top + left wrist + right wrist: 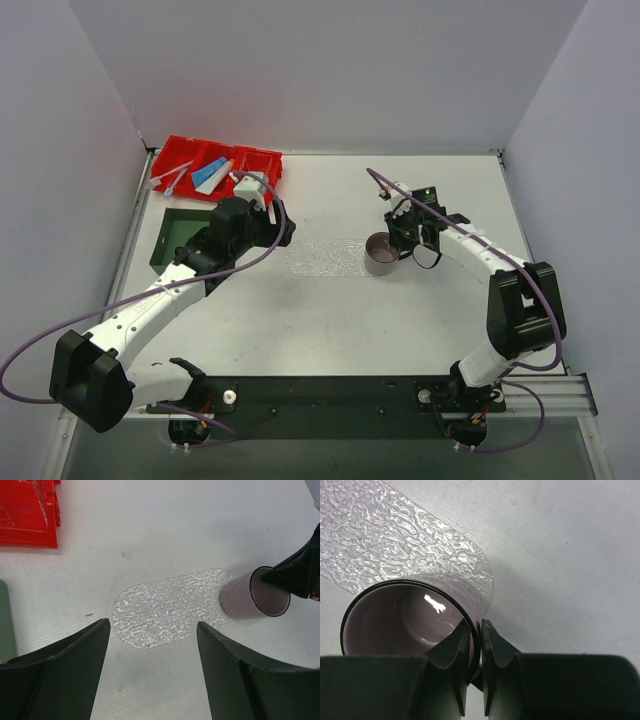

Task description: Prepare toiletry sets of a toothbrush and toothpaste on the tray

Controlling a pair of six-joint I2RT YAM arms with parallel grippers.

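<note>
Our right gripper (475,647) is pinched onto the rim of a mauve cup (390,625), one finger inside and one outside. We judge this grip suits steadying or shifting it at the end of the tray (395,530) beneath. Our left gripper (152,645) is spread wide and empty, with the tray just ahead. The toothbrush (166,182) and toothpaste (210,177) lie well beyond, in the red bin (265,160).

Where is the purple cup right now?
In the top view the cup sits right of centre, on the right end of the clear tray, with the right gripper pinching its rim.
</note>
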